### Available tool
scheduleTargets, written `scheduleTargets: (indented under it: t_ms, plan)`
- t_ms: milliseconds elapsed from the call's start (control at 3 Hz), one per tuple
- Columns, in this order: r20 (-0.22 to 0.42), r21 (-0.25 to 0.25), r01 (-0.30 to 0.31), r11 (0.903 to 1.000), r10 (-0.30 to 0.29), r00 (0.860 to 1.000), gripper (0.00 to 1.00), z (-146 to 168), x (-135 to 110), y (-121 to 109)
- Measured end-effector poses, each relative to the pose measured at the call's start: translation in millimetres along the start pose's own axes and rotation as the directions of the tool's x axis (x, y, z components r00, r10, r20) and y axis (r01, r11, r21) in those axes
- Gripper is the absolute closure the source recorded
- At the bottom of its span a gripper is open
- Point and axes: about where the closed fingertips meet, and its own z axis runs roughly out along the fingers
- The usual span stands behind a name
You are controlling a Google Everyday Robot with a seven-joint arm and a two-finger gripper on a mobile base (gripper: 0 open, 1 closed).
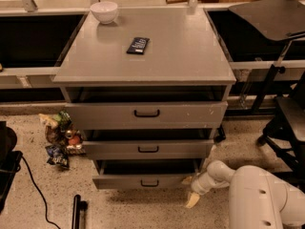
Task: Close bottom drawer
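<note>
The grey cabinet (143,56) has three drawers, all standing partly out. The bottom drawer (119,181) is the lowermost, with a plain grey front and a small black loop handle (149,182). It stands out a short way and a dark strip of its inside shows above the front. My gripper (192,192) is low near the floor, at the right end of the bottom drawer's front and against its corner. The white arm (257,194) comes in from the lower right.
A white bowl (104,11) and a black remote (137,45) lie on the cabinet top. Snack packets (59,137) are piled on the floor to the left. A black cable (33,185) and a black post (76,211) are at lower left. Black chairs (286,113) stand to the right.
</note>
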Motion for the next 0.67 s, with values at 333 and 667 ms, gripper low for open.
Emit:
scheduleTargets:
  t_ms: [333,667]
  plan:
    - [0.01,0.029,-0.006,0.9996,0.006,1.0,0.0,-6,6,-25]
    - [0.029,0.037,-0.014,0.9992,0.013,0.999,0.0,-10,11,-39]
